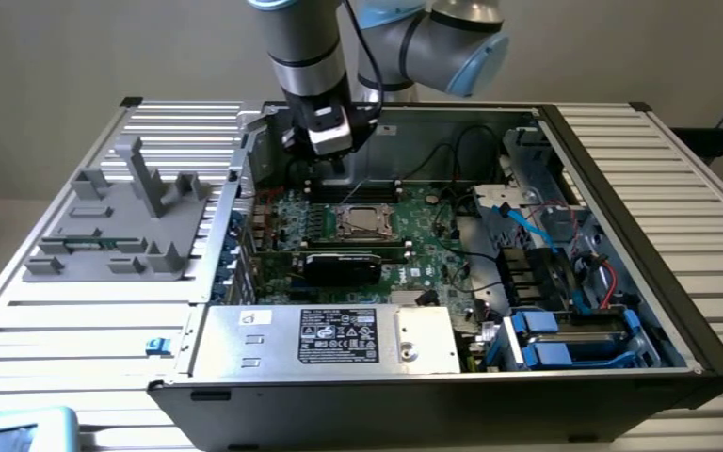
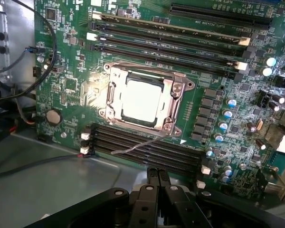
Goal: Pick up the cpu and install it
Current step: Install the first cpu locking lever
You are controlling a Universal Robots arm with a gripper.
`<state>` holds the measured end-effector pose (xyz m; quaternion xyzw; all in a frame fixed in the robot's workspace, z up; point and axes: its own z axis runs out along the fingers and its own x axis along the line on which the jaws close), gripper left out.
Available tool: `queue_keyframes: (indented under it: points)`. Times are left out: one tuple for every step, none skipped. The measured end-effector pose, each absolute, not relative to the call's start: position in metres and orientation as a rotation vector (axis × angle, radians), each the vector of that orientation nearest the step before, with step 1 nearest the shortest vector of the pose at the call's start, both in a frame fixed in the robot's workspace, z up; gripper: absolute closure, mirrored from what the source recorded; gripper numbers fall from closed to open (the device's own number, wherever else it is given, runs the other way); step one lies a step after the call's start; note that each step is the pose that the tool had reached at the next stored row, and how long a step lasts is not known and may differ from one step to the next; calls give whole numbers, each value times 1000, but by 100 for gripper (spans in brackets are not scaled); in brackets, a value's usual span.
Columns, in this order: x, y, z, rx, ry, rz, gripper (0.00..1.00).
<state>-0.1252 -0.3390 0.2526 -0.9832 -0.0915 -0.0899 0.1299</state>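
Gripper [image 2: 157, 178] jaws pressed together, apparently pinching nothing. Straight ahead of the fingertips, beyond one bank of memory slots [image 2: 147, 151], the cpu [image 2: 141, 100] lies flat within the socket frame [image 2: 175, 97]. It is square, with no long axis.

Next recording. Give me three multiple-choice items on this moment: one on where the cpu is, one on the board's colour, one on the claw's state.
1. Where is the cpu?
A. in the socket on the motherboard
B. outside the computer
C. in the claw

2. What colour is the motherboard?
A. red
B. green
C. white

3. How is the claw?
A. shut and empty
B. shut on the cpu
C. wide open

Answers:
1 A, its silver top lies inside the socket's metal frame.
2 B, the board around the socket is green.
3 A, its fingers meet with nothing between them.
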Motion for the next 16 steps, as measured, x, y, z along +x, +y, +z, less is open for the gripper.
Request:
queue_keyframes:
  points:
    - [-125,-339,251,-2858,-257,-261,89]
    - [-126,-339,250,-2860,-246,-261,89]
    - [-126,-339,249,-2861,-233,-263,89]
    - [-126,-339,248,-2863,-220,-264,89]
    - [-126,-339,247,-2865,-207,-266,89]
    - [-126,-339,246,-2866,-197,-267,89]
    - [-127,-339,245,-2867,-189,-268,89]
    - [-127,-339,245,-2867,-186,-268,89]
    - [-127,-339,245,-2867,-186,-267,89]
    - [-127,-339,245,-2868,-186,-267,89]
    - [-127,-339,245,-2868,-184,-267,89]
    - [-128,-339,245,-2869,-176,-269,89]
    - [-128,-339,245,-2871,-157,-271,89]
    - [-128,-339,244,-2873,-137,-274,89]
    - [-128,-339,244,-2875,-115,-277,89]
    - [-128,-339,244,-2877,-92,-280,89]
